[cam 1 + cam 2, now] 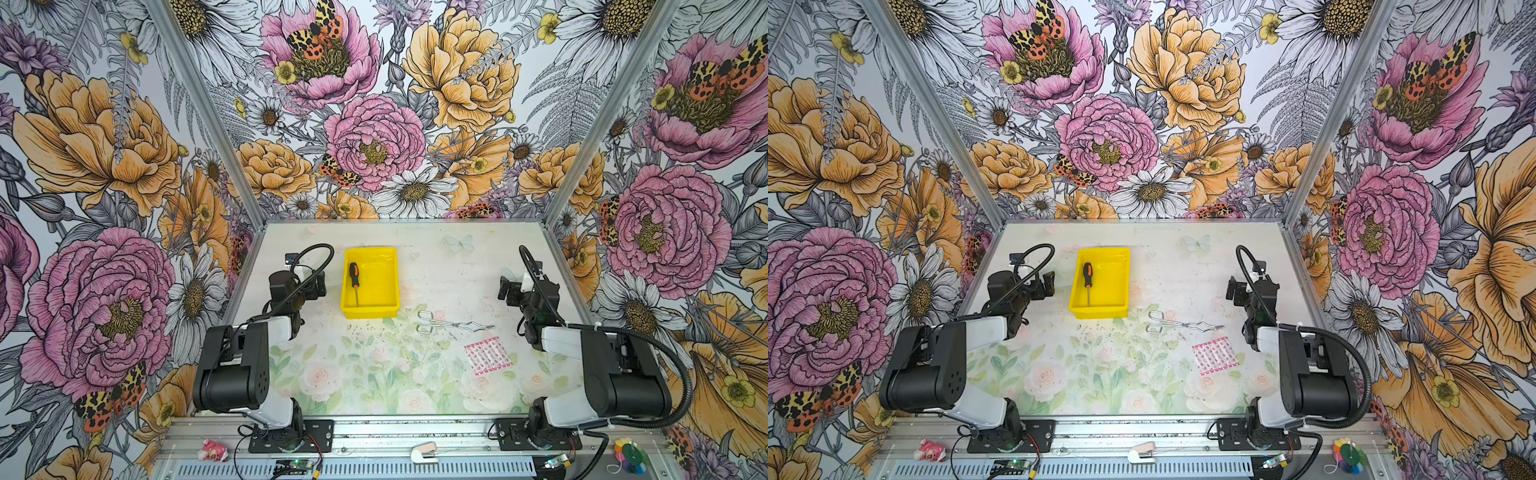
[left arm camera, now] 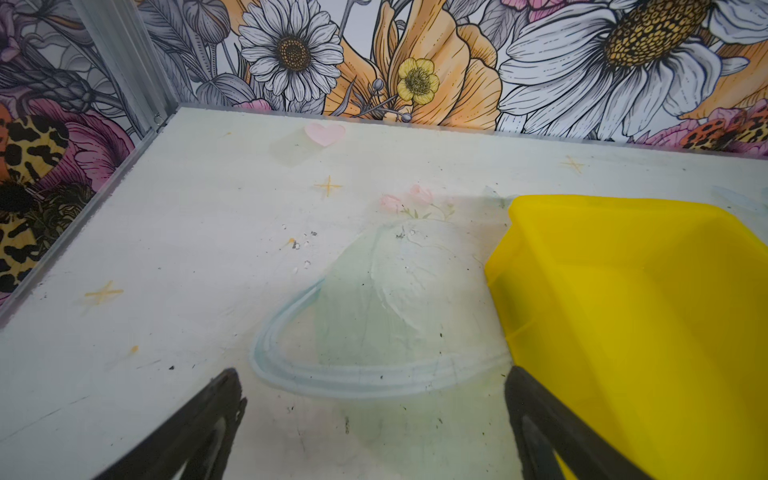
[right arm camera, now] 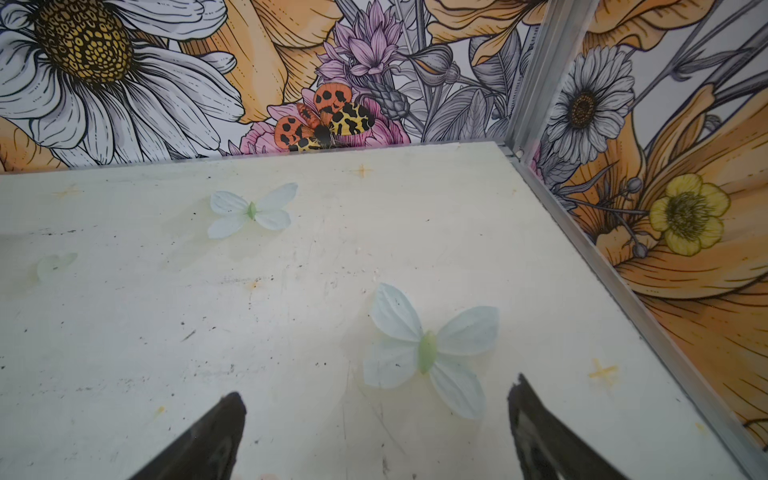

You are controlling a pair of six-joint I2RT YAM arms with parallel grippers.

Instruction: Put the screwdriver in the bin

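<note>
1. top views — both show the screwdriver [image 1: 355,283] lying flat inside the bin [image 1: 380,282], along its left wall, shaft pointing toward the near wall.
2. left wrist view: the left tool [image 2: 372,374] has its jaws apart and empty, just beside the bin's outer wall, over the table [image 2: 187,257].
3. right wrist view: the right tool [image 3: 376,388] also has its jaws apart and empty, well apart from the bin.
4. judgement — the task looks done, with nothing more to place; the tongs [image 1: 453,325] lie on the table outside the bin.

In both top views the left arm [image 1: 232,365] folds at lower left, the right arm [image 1: 615,374] at lower right; left gripper [image 2: 374,380] and right gripper [image 3: 376,388] gape wide, empty.
</note>
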